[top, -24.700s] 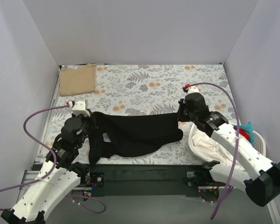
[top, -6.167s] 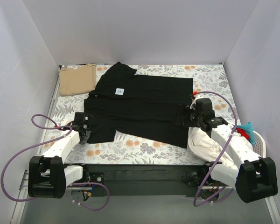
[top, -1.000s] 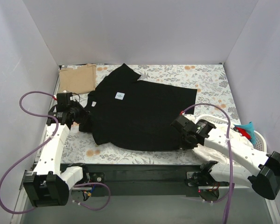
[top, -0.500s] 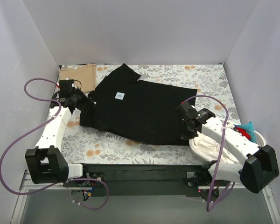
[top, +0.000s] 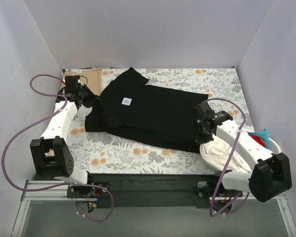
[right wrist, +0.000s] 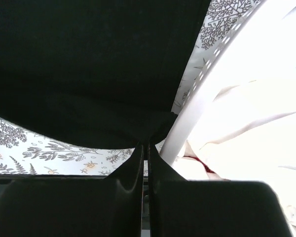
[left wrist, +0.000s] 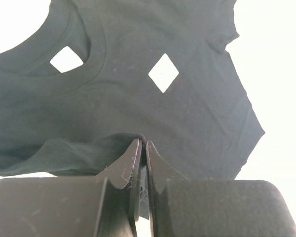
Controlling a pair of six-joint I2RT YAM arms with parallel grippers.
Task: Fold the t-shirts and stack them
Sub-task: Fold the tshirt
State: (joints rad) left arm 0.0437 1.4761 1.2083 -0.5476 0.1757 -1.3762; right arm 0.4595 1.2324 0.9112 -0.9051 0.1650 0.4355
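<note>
Near edge of the black t-shirt is not doubled over; the shirt is still largely spread out. Left gripper and right gripper each clamp its fabric. Shirt lies mid floral cloth; first fold judged under way.

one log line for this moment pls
left gripper: shut on black t-shirt | right gripper: shut on black t-shirt | tan t-shirt: folded, far-left corner
</note>
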